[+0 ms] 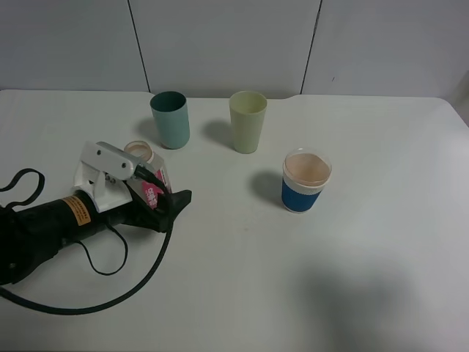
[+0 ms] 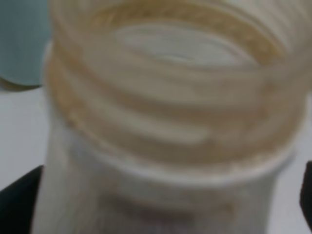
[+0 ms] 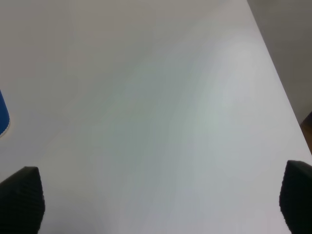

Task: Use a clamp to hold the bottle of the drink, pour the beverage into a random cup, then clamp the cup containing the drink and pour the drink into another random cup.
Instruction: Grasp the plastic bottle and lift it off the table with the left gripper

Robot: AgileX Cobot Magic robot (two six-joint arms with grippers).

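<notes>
Nearest the front edge of the white table (image 1: pixel 308 293), a black cable (image 1: pixel 124 293) loops loosely over the surface and runs back to the left arm (image 1: pixel 44 227). The arm lies low along the left side and has an orange label (image 1: pixel 75 210) on its dark body.

Just past it, the left gripper (image 1: pixel 160 192) sits around the bottle (image 1: pixel 139 154), which stands on the table with its pink label showing and its mouth uncapped. In the wrist view the blurred threaded neck fills almost everything. One dark finger (image 2: pixel 17 204) sits against the bottle's side and the other (image 2: pixel 308 195) shows only at the frame's edge. I cannot tell whether the pincer is really pressing on the bottle or only flanking it.

The right gripper (image 3: pixel 161 200) is out of the overhead view. Its own camera shows its two black fingertips (image 3: pixel 22 197) spread wide over bare table with nothing between them.

Further in and right of the middle stands the blue cup (image 1: pixel 305 192) with a white rim. It is well apart from the bottle and holds a pale pinkish drink (image 1: pixel 307 169) close to the brim.

Farthest back stand the teal cup (image 1: pixel 170 121) and the pale green cup (image 1: pixel 248 123), both upright. They are near each other but not touching, and the teal one is just behind the bottle. Beyond them rises the pale panelled wall (image 1: pixel 220 44).
</notes>
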